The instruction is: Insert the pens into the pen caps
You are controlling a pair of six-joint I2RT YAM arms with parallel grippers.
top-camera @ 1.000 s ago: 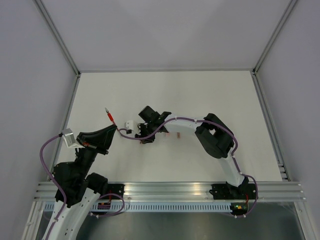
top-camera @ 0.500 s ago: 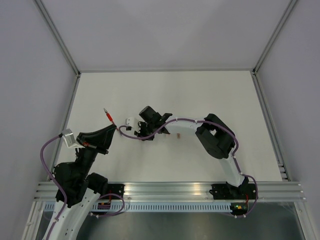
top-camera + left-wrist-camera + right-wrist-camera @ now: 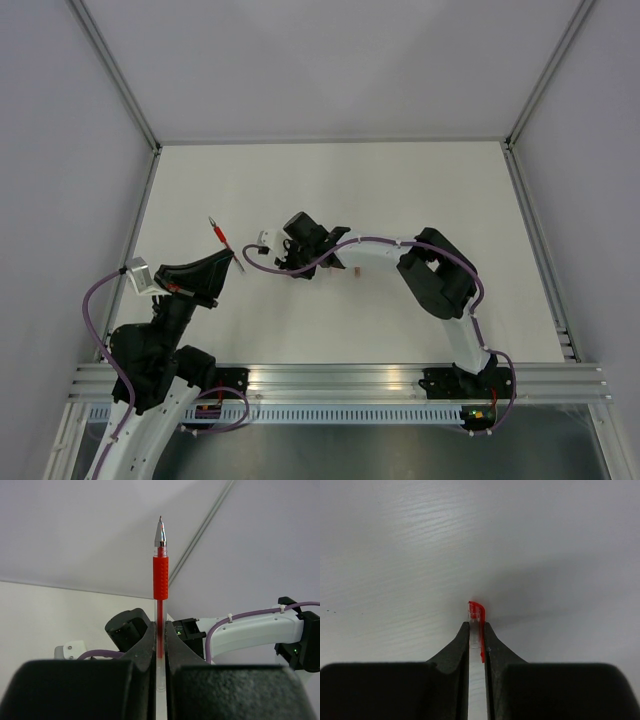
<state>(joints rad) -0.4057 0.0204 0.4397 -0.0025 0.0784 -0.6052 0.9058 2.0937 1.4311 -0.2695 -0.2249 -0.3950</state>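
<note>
My left gripper clamps the red pen, tip toward the top of the frame, while my right gripper pinches the red cap at its very fingertips over the table; an off-axis push could twist the cap loose.

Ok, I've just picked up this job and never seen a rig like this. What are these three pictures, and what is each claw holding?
These are two robot arms, a left arm and a right arm, bolted at the near edge of a white table. The wide picture comes from a fixed camera above and behind them. The other two come from a camera on each wrist, looking along its own fingers. The left gripper is shut on a red pen, with the writing tip pointing away from the fingers. The right gripper is shut on a red pen cap. A small pinkish item lies on the table beside the right arm, too small to identify.
</note>
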